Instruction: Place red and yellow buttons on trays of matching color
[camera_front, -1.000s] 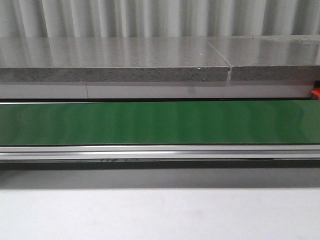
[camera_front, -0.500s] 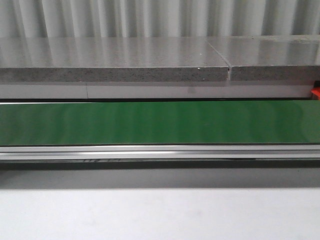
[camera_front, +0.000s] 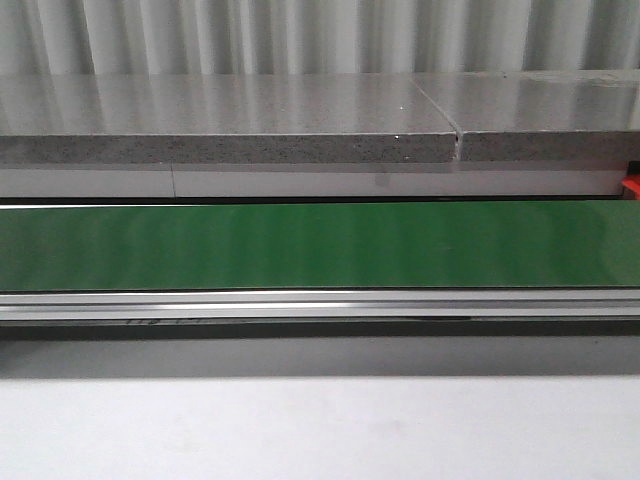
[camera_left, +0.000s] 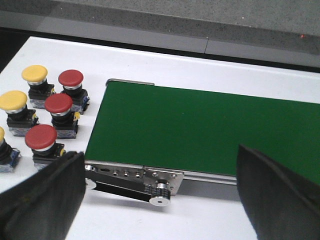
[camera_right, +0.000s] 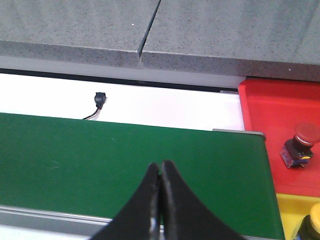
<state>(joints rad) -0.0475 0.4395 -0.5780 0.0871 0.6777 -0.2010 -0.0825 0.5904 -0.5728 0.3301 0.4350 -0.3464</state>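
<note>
The left hand (camera_left: 160, 200) hangs spread wide over the green belt (camera_left: 200, 130) near 3 red buttons (camera_left: 59, 104), while the right hand (camera_right: 160, 200) is clenched, empty.

Lighting was even, overhead and diffuse. In the front view the grey ledge (camera_front: 230, 105) mirrored pale vertical streaks; the belt (camera_front: 320, 245) carried faint sheen bands, with a dark shadow strip below its rail. That view was soft and slightly grainy. Wrist views were sharper; the left pincer's fingers (camera_left: 42, 200) were blurred.
</note>
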